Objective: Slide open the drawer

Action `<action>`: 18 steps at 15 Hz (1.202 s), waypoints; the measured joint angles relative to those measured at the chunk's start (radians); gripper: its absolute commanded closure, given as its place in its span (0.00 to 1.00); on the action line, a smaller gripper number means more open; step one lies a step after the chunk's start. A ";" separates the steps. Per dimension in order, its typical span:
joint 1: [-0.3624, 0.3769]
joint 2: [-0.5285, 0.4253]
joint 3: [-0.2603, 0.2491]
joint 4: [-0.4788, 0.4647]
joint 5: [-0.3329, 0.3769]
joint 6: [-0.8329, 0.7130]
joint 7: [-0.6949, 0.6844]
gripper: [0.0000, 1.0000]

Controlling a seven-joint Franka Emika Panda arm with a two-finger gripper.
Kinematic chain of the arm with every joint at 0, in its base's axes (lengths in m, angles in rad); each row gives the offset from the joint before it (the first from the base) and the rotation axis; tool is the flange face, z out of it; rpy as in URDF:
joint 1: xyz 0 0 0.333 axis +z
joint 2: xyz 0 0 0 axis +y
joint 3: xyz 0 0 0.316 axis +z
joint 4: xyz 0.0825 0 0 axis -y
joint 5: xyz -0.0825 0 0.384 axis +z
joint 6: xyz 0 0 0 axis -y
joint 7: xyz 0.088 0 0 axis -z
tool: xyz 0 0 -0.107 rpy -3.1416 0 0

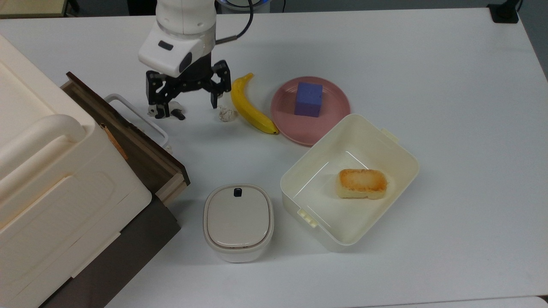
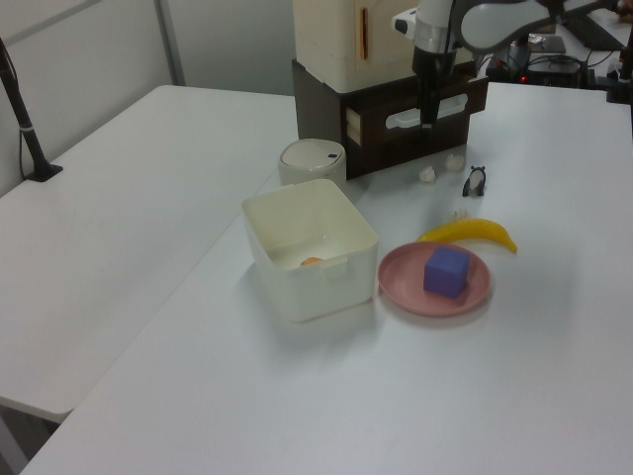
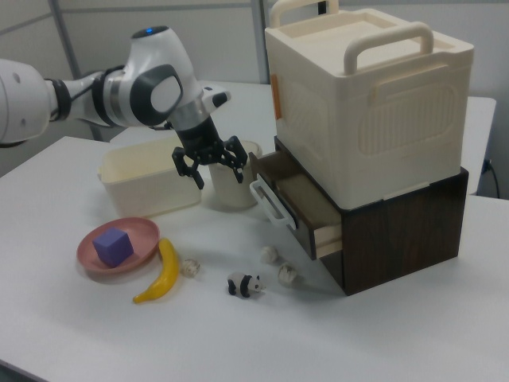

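Your one black two-finger pincer (image 1: 183, 100) hangs spread wide and empty, the single shallow wooden drawer with dark brown front (image 3: 298, 215) and white loop handle (image 3: 266, 200) partly out just beside it, one curved smooth yellow banana (image 1: 249, 107) on its other side.

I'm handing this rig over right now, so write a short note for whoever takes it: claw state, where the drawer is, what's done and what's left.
Claw: open, empty, above the table beside the panda figurine; not touching the white handle.
Drawer: partly out of the dark cabinet under the cream bin, tan inside showing.
Done: drawer already part open.
Left: judge whether that is open enough; if not, probably bring the claw to the handle and pull further out.
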 measured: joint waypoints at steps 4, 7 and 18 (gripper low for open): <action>-0.002 0.054 0.000 -0.010 -0.072 0.044 0.006 0.00; -0.003 0.073 0.000 -0.011 -0.101 0.080 0.008 0.00; -0.041 0.057 -0.001 -0.005 -0.155 0.143 0.019 0.00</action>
